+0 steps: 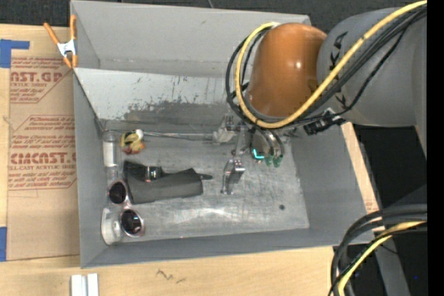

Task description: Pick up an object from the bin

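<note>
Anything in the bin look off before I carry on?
Nothing looks spilled or broken. The loose things all crowd the bin's left side, a dark grey sleeve-like piece nearest the gripper, which hangs over bare floor just right of it.

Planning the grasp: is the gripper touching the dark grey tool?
Apart. Camera view shows bare bin floor between the gripper and the dark grey tool.

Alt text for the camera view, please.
The gripper is over bare floor near the middle of the grey bin, just right of a dark grey tube-shaped thing lying on its side. A small yellow and red thing lies near the left wall.
</note>
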Available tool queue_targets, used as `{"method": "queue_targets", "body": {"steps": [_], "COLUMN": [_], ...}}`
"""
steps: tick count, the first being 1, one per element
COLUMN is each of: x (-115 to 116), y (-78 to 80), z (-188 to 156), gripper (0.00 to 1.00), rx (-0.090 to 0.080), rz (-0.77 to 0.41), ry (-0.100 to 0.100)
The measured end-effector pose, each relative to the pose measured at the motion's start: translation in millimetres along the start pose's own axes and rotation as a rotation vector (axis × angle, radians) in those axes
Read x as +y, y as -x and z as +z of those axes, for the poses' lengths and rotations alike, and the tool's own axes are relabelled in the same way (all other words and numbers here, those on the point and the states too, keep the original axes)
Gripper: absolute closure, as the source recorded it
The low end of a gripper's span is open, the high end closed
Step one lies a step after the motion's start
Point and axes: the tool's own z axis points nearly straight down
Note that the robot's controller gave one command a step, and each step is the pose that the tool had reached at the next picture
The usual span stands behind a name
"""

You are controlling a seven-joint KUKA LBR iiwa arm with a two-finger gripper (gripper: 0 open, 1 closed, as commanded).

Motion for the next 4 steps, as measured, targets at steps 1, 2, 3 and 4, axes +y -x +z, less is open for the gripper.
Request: {"method": "queue_targets", "body": {"steps": [1, 2, 3, 4], "x": [-0.2, 16.6, 65.5, 65.5], "y": [1.8, -6.9, 31.0, 31.1], "z": [-4.1, 12.2, 96.6, 96.5], "gripper": [0.0, 0.0, 1.0, 1.0], "rx": [-0.008, -0.013, 0.011, 0.01], "rz": [0.001, -0.082, -0.209, -0.209], "ry": [0.0, -0.002, -0.01, -0.01]}}
